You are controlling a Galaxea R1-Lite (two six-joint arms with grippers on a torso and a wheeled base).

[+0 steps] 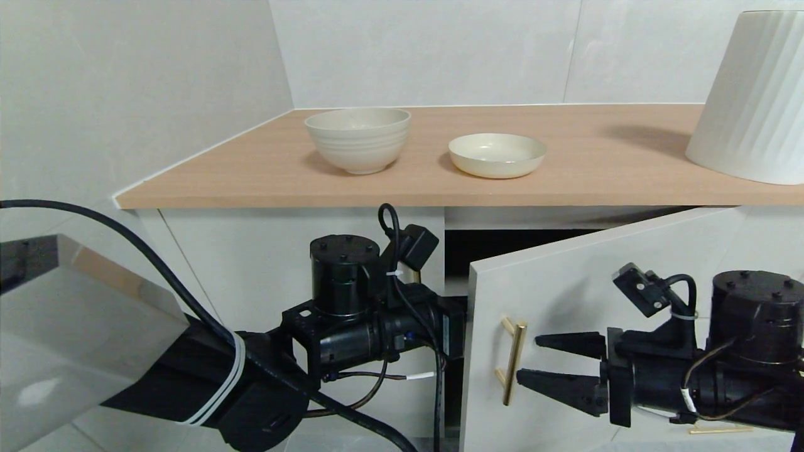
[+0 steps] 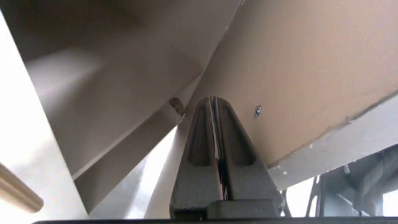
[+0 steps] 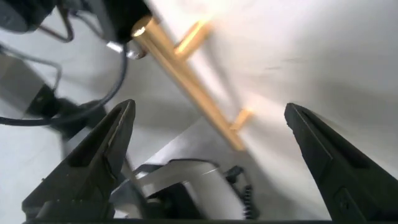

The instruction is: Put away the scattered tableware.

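Two bowls mouth-up on the surface (image 1: pixel 597 163), cabinet door (image 1: pixel 565 276) ajar below.
Deep bowl (image 1: pixel 358 139) and shallow dish (image 1: pixel 497 154) stand near each other, not touching. Right gripper (image 1: pixel 527 358), jaws apart, faces the door's upright gold handle (image 1: pixel 514 359); left gripper (image 2: pixel 216 155), jaws together, sits in the door gap.

Table (image 1: pixel 597 169): wood-grain top, matt and smooth; on it a deep bowl (image 1: pixel 358 139), cream ceramic with ridged bands and a soft sheen, and a shallow dish (image 1: pixel 497 154), cream ceramic with a glossier glaze. Lampshade (image 1: pixel 754 94): white, pleated, matt, material not clear. Cabinet door (image 1: pixel 565 276): white, smooth, matt panel with a polished brass-coloured metal handle (image 1: pixel 514 360); right pincer (image 1: pixel 527 358) and left pincer (image 2: pixel 214 102): black, matt, plastic-looking.
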